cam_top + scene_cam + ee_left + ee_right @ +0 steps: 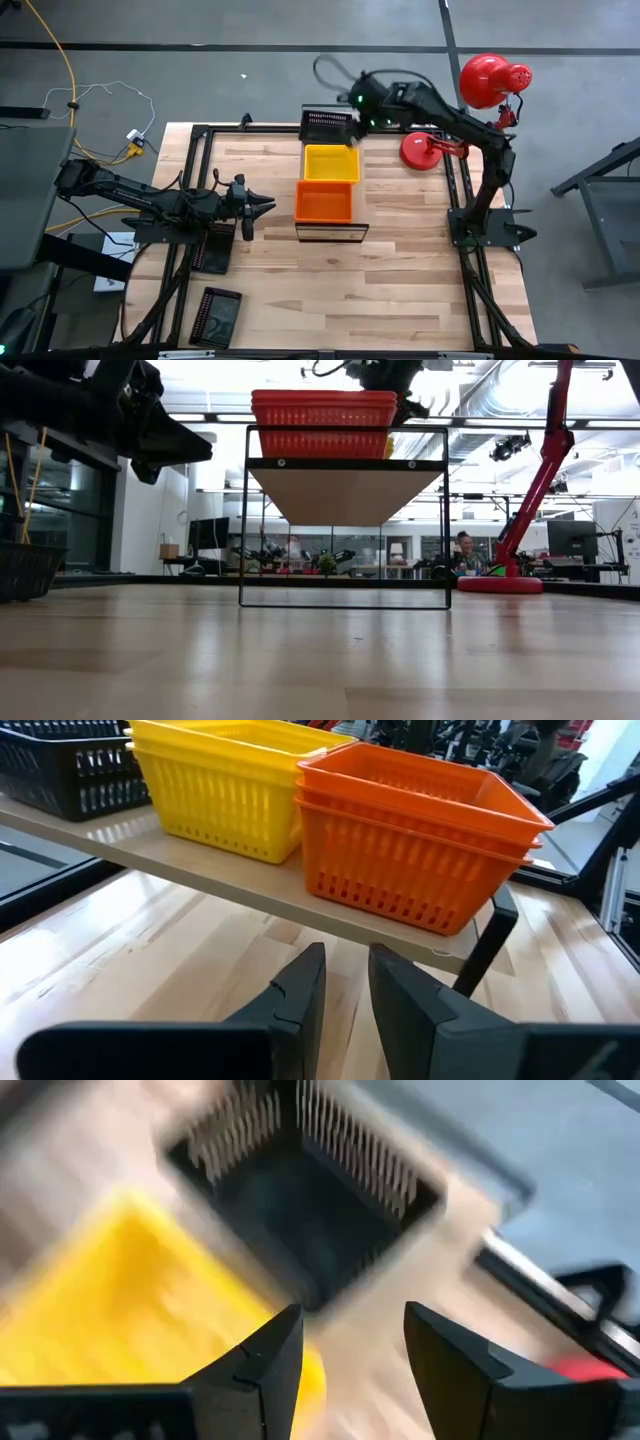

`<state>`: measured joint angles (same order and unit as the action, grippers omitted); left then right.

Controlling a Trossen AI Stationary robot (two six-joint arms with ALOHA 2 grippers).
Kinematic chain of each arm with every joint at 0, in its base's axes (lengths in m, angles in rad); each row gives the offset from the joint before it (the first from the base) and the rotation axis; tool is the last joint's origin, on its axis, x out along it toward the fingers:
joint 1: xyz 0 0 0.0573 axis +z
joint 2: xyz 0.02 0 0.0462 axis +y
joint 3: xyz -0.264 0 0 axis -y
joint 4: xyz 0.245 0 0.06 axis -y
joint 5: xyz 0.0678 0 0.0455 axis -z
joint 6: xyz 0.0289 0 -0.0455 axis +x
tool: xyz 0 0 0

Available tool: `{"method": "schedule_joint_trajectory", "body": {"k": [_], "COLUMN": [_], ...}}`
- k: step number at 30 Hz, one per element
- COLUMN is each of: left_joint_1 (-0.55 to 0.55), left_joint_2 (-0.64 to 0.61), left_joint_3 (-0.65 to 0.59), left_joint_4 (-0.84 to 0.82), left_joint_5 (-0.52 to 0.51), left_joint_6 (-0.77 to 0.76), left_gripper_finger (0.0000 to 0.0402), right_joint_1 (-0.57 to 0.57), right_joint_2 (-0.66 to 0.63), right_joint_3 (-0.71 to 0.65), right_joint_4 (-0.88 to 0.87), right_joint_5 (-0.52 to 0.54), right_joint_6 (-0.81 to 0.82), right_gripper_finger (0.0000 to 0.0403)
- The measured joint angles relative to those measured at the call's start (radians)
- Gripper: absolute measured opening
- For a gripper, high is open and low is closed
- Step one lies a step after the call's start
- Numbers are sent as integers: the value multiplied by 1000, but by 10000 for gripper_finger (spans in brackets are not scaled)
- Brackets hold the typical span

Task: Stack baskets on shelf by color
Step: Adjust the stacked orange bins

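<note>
While looking straight down in the high view, note the shelf running from the near side of the worktop toward the far side. Three piles on it in a row: black basket farthest, yellow basket in the middle, orange basket nearest. Each long axis lying across the shelf's run, open mouths facing up. Two spare black baskets on the worktop by the left arm. Left end effector just beside the orange pile, apart from it. Right end effector over the black one at the far end.

In the low view, only the orange pile plainly visible, level on the shelf top.

In the left wrist view, fingers a narrow gap apart, holding nothing, aimed at the orange pile: three nested, the upper rim slightly proud. Thin plastic mesh, so probably light, a little springy and smooth-walled. Best taken by pinching one long rim wall, near its middle to avoid tipping.

In the right wrist view, fingers partly open and empty, above the black basket's open mouth, the yellow one alongside. Same advice: grip a rim wall, not the mesh floor.
</note>
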<state>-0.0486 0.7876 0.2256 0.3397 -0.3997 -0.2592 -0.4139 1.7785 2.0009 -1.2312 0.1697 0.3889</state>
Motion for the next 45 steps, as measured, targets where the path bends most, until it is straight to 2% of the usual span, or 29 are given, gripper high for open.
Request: {"method": "schedule_joint_trajectory", "body": {"k": [3, 6, 11, 14, 19, 23, 25, 27, 32, 33, 37, 40, 45], "left_joint_1": [0, 0, 0, 0, 0, -3, -12, -20, -31, -31, -30, -31, -23], "left_joint_2": [0, 0, 0, 0, 0, 14, 29, 46, 132, 152, 239, 287, 348], "left_joint_3": [0, 0, 0, 0, 0, 1, 1, 2, 40, 54, 114, 151, 199], "left_joint_4": [-7, -7, -6, -6, 22, 121, 159, 201, 200, 201, 197, 196, 196], "left_joint_5": [5, 5, 3, 3, 28, 85, 78, 66, 48, 47, 41, 21, 29], "left_joint_6": [-2, -2, -3, -14, -9, 58, 88, 111, 122, 130, 156, 183, 184], "left_gripper_finger": [70, 70, 70, 70, 66, 33, 10, 6, 1, 1, 0, 0, 0], "right_joint_1": [59, 117, 207, 274, 430, 555, 606, 648, 694, 696, 699, 699, 698], "right_joint_2": [-17, -64, -217, -347, -579, -729, -786, -829, -888, -893, -896, -896, -896], "right_joint_3": [-9, -63, -267, -429, -712, -902, -980, -1059, -1232, -1261, -1333, -1341, -1342], "right_joint_4": [-182, -287, -272, -196, 44, 264, 356, 450, 663, 704, 823, 843, 865], "right_joint_5": [57, 102, 80, 67, 73, 118, 158, 203, 207, 195, 172, 170, 161], "right_joint_6": [-23, 14, 64, 107, 152, 146, 134, 122, 57, 46, 25, 5, -27], "right_gripper_finger": [162, 162, 162, 162, 162, 158, 145, 122, 19, 11, 18, 4, 6]}}
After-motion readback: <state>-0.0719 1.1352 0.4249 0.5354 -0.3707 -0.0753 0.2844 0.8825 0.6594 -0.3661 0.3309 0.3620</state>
